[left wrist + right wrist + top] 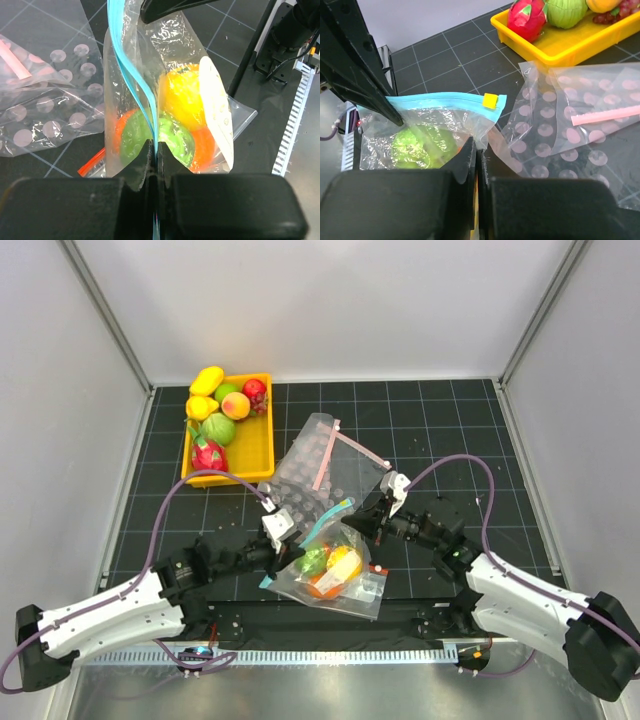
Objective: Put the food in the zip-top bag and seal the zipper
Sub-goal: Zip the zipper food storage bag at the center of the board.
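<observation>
You have the first half done, as far as can be judged: the food (170, 140), green, yellow and orange pieces, sits inside the zip-top bag (335, 575), which lies on the table (450, 430) between the two arms, near their grippers. More fruit (218, 428) remains in the yellow tray (250, 445) at the far left; whether any of it is meant for the bag you cannot tell from here.

What is left is the seal. The left gripper (156, 155) has its jaws pressed together on the teal zipper (437, 106) partway along, with the strip running out between them. The right gripper (476, 152) has its jaws closed too, and they appear to pinch the bag's corner just under one end of the strip, near the yellow slider (490, 100). So you hold one end and a point partway along the strip, with the mouth drawn between them.

Whether the two halves of the zipper are already locked along their length is hard to make out: the left wrist view shows bands lying side by side, the right wrist view one flat band. The white label (217, 110) hides part of the food. The dotted bag (315, 465) lies just beyond, and only a red-orange strip (90, 167) shows of whatever lies under the bag
</observation>
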`<state>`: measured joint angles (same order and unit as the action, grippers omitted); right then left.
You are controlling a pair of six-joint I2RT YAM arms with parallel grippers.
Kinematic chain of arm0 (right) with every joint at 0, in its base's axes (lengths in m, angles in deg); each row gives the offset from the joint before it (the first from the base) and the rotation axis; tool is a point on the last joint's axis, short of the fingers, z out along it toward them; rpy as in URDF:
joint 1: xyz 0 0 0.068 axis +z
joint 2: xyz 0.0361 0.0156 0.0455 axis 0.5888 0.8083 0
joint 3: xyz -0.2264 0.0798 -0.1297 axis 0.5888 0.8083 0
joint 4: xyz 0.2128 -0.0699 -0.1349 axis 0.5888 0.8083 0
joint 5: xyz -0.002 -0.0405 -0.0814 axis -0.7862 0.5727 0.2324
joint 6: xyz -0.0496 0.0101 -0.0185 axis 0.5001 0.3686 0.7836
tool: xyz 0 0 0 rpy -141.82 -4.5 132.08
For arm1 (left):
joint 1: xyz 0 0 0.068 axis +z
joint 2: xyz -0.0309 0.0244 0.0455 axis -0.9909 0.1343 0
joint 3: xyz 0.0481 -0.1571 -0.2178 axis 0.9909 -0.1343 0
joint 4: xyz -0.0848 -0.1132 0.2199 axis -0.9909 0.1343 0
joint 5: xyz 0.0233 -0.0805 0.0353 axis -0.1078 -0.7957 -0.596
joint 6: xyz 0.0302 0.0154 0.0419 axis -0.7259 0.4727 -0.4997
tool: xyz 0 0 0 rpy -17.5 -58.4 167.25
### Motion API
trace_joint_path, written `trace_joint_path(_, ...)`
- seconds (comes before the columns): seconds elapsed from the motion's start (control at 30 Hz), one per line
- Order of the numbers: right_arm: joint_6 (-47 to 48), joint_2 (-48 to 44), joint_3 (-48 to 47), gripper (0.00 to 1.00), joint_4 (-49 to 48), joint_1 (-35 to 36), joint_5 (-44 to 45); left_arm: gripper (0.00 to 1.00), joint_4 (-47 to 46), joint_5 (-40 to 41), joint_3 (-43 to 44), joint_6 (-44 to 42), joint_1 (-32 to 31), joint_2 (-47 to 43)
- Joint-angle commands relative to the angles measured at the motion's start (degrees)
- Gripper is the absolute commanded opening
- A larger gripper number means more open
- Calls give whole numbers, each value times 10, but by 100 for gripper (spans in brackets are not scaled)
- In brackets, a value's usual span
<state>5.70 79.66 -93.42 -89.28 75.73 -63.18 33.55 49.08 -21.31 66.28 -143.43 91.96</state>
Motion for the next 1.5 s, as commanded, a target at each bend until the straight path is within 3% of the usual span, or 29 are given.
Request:
trace_joint_path(0.0,-14,-9,-28,1,-42,-3,-33,5,-20,11,6,-10,0,0)
trace_joint_path(0.27,-21,-30,-32,1,-33,-3,-58,42,34,39,110,-6,0,63)
trace_joint_path(0.47,-21,-51,-24,1,-33,-2,-68,49,41,46,187,-34,0,107)
trace_joint_path(0.63,-21,-51,-27,1,-31,-2,-73,50,32,5,230,-54,0,166)
trace_joint_path(0.9,-21,-54,-27,1,-31,-1,-77,45,37,-11,281,-66,3,252)
trace_joint_path(1.0,-20,-52,-27,1,-31,-1,-77,23,38,-16,292,-70,8,274)
trace_joint_path(1.03,-20,-53,-27,1,-31,-2,-77,8,37,-13,293,-71,8,277)
trace_joint_path(1.07,-19,-54,-27,1,-31,-1,-78,0,37,-14,294,-71,9,280)
trace_joint_path(1.17,-19,-59,-24,21,-31,-1,-75,0,30,-22,283,-78,10,275)
trace_joint_path(1.2,-21,-62,-24,32,-33,-1,-69,0,26,-27,279,-83,10,265)
trace_joint_path(1.23,-21,-64,-23,36,-33,0,-66,0,18,-31,272,-87,10,259)
trace_joint_path(1.33,-21,-69,-20,41,-44,-1,-68,0,7,-56,256,-90,10,237)
trace_joint_path(1.47,-22,-67,-26,39,-45,-1,-85,0,15,-75,252,-106,10,226)
